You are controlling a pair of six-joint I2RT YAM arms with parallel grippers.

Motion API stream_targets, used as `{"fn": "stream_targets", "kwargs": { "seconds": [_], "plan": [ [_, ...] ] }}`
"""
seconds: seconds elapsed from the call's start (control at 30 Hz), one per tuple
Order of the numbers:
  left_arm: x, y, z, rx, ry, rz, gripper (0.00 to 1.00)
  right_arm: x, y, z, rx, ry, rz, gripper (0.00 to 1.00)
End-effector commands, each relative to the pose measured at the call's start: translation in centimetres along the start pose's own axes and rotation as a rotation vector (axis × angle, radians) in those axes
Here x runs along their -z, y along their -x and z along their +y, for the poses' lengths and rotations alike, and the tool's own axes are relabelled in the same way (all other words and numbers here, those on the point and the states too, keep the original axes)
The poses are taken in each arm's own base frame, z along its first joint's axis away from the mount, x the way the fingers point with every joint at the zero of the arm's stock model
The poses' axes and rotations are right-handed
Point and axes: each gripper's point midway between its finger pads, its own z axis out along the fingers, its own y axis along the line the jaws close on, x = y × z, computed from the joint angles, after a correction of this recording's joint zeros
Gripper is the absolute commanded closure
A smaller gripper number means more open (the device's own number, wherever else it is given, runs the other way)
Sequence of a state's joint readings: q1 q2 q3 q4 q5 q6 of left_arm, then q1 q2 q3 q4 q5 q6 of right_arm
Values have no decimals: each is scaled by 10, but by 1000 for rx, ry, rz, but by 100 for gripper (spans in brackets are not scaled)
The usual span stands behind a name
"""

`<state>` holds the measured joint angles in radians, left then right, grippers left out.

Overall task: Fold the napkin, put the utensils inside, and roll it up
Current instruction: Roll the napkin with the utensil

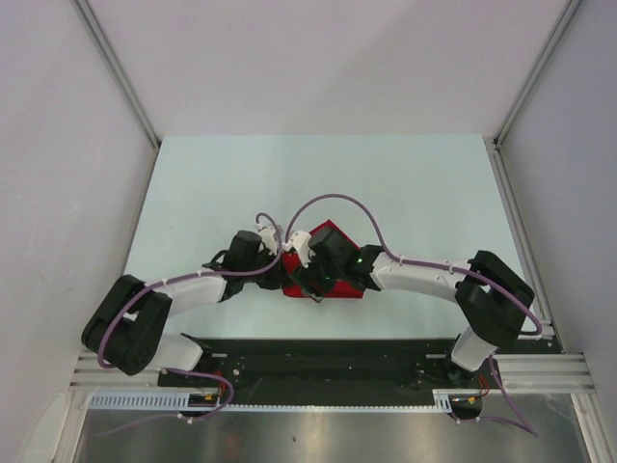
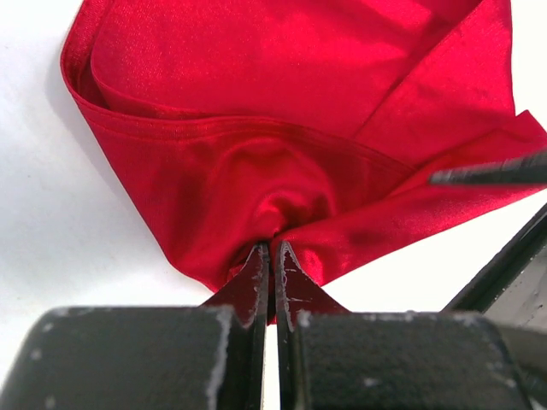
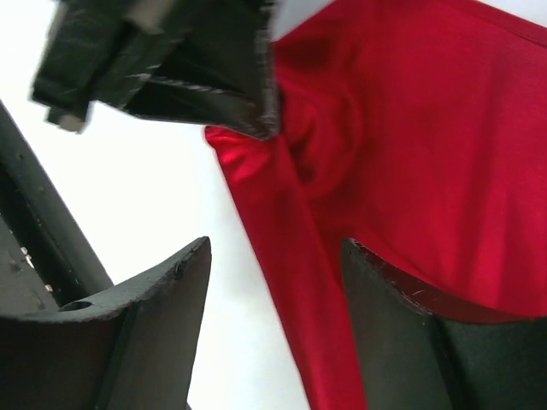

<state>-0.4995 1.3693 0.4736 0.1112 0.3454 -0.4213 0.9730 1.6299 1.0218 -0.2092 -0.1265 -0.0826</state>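
Observation:
The red napkin (image 2: 256, 111) lies bunched and partly folded on the white table, with layered edges showing. My left gripper (image 2: 272, 248) is shut on a puckered bit of its left edge. My right gripper (image 3: 275, 248) is open and straddles a folded strip of the napkin (image 3: 427, 171), one finger over bare table and the other over the cloth. It sits just short of the left gripper (image 3: 265, 128). From above, both grippers (image 1: 297, 270) (image 1: 313, 285) meet over the napkin (image 1: 333, 236) and cover most of it. The utensils are out of view.
The pale table (image 1: 212, 183) runs out behind and to both sides of the napkin. Grey walls with metal posts (image 1: 116, 68) enclose it. A black base rail (image 1: 318, 362) lies along the near edge under the arms.

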Motion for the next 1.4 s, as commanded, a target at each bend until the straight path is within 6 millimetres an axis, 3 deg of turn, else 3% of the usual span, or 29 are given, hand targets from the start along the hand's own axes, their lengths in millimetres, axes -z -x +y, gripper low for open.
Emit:
{"fn": "stream_targets", "kwargs": {
  "seconds": [0.0,0.07,0.33,0.6,0.8,1.0,1.27,1.37],
  "plan": [
    [-3,-5,9,33,30,43,100,-2,34,29,134,26,-125,33],
    [-3,-5,10,39,25,46,100,-1,35,34,186,-21,-140,33],
    [-5,-6,12,60,16,66,100,-9,4,33,305,-154,-75,34],
    [-6,-6,11,58,6,74,100,-20,-10,19,359,-245,-34,35],
    [-5,-4,10,51,1,71,100,-22,0,12,407,-310,-68,35],
    [-4,0,7,42,-11,59,100,-32,-10,6,403,-296,-19,36],
    [-3,4,1,30,-37,44,100,-41,-36,1,340,-230,101,42],
    [-2,7,-2,28,-55,37,99,-42,-45,3,304,-191,135,54]
  ]
}}
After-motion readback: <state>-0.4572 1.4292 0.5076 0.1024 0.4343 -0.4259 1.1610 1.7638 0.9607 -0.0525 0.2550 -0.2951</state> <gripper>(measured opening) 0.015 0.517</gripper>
